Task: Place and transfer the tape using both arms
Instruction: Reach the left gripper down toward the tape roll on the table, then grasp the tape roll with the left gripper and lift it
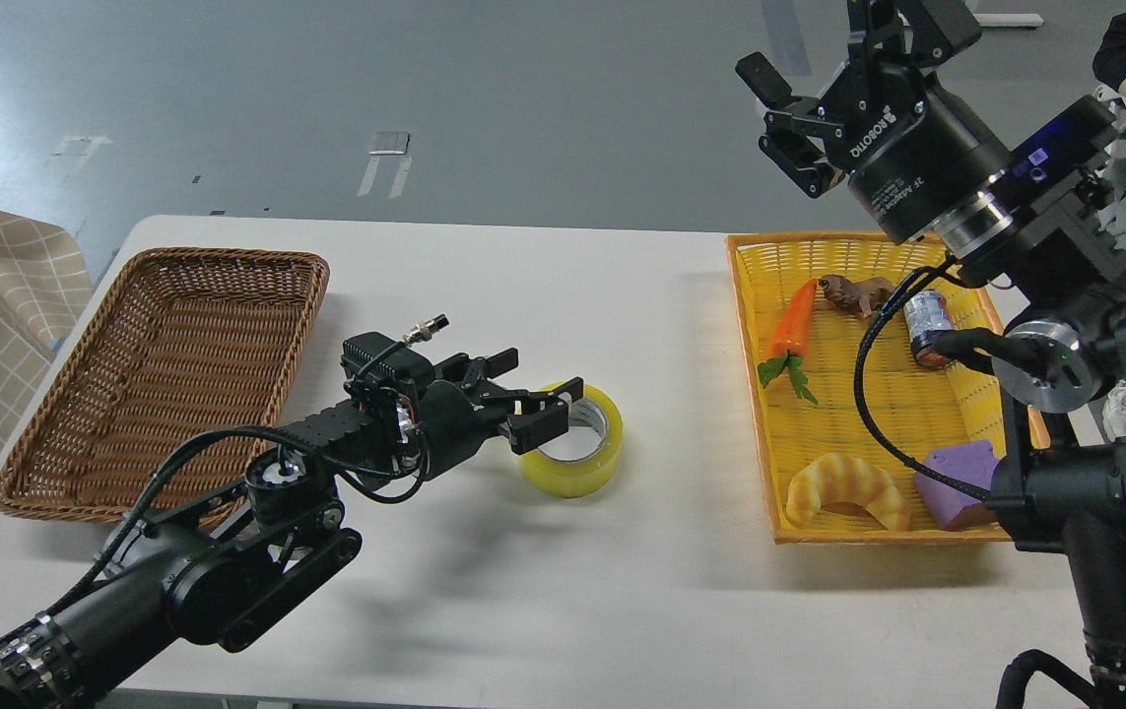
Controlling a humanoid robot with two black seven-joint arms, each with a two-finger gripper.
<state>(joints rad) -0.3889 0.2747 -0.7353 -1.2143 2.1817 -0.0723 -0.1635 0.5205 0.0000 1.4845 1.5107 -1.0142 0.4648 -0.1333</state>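
A grey floor is seen behind a white worktop (523,611) that carries everything. The tape (577,448) lies flat near the middle of the worktop, core hole upward, between the brown wicker basket (168,364) on the left and the yellow basket (878,394) on the right, well apart from both. The left gripper (541,404) is reached in from the left at the roll's near-left rim; its jaws are spread, one finger over the rim towards the core hole and one outside the wall, but whether the roll is already touched cannot be told.

The roll is judged light and stiff, with a smooth, somewhat slippery outer face; it is best taken across the wall, one finger inside the pale core and one outside, since a grip across the full width would be prone to slipping.

Open worktop is left all around the roll, most of it towards the near edge. The right gripper (799,128) is held high above the yellow basket's far-left corner, jaws apart and empty. In that basket a carrot toy (792,330), a brown figure (858,293), a can (925,325), a croissant toy (848,490) and a purple block (957,483) are seen, and its raised rim should be cleared by any sweep.
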